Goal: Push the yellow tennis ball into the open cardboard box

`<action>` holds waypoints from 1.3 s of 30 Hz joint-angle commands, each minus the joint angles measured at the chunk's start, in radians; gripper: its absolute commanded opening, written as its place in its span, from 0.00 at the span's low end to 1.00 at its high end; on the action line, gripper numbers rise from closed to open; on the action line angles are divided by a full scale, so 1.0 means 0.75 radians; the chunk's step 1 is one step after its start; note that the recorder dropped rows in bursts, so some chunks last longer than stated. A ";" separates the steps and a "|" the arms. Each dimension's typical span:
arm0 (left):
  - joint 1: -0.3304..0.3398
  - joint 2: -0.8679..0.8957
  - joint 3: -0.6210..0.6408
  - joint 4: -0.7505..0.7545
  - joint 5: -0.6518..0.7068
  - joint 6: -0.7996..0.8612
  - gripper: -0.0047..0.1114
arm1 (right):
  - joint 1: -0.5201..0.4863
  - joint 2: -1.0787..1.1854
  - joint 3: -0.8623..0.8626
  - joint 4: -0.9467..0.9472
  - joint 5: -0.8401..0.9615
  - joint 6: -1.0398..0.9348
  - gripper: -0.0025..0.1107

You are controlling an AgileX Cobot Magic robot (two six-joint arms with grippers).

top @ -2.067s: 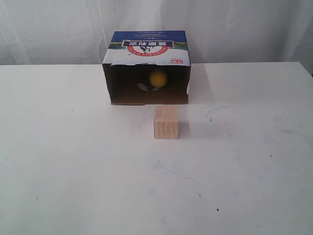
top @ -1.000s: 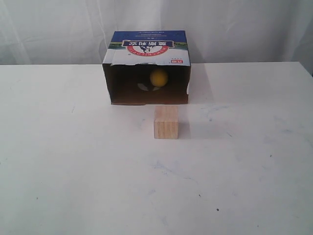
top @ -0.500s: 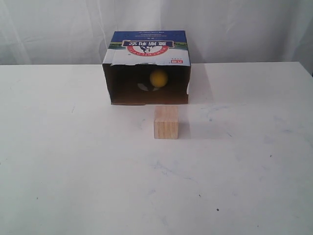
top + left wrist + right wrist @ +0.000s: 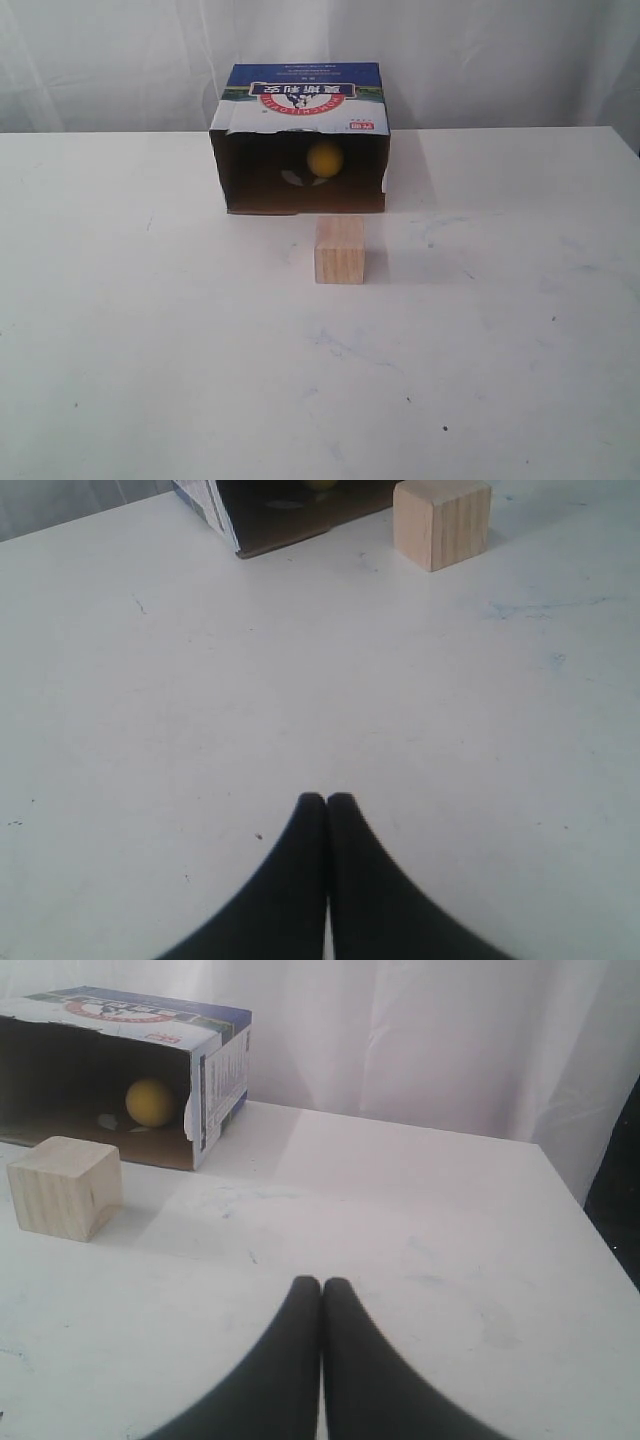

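The yellow tennis ball (image 4: 323,159) sits deep inside the open cardboard box (image 4: 300,95), which lies on its side at the back of the white table with its dark opening facing the front. The right wrist view shows the ball (image 4: 149,1103) within the box (image 4: 215,1065) too. In the left wrist view only a corner of the box (image 4: 215,505) shows, and the ball is just a sliver at the frame's edge. My left gripper (image 4: 326,798) and right gripper (image 4: 321,1283) are both shut with nothing between the fingers, over bare table far from the box. Neither arm appears in the exterior view.
A pale wooden cube (image 4: 340,250) stands just in front of the box's opening, also seen as the cube (image 4: 442,522) and the cube (image 4: 65,1187) in the wrist views. White curtains hang behind the table (image 4: 150,330). The table's right edge (image 4: 575,1195) is near.
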 commanded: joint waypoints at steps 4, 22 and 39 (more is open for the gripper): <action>0.001 -0.006 0.005 0.000 0.006 0.000 0.04 | -0.002 -0.009 0.006 0.000 -0.011 0.034 0.02; 0.001 -0.006 0.005 0.000 0.006 0.000 0.04 | -0.002 -0.009 0.006 0.000 -0.011 0.034 0.02; 0.001 -0.006 0.005 0.000 0.006 0.000 0.04 | -0.002 -0.009 0.006 0.000 -0.011 0.034 0.02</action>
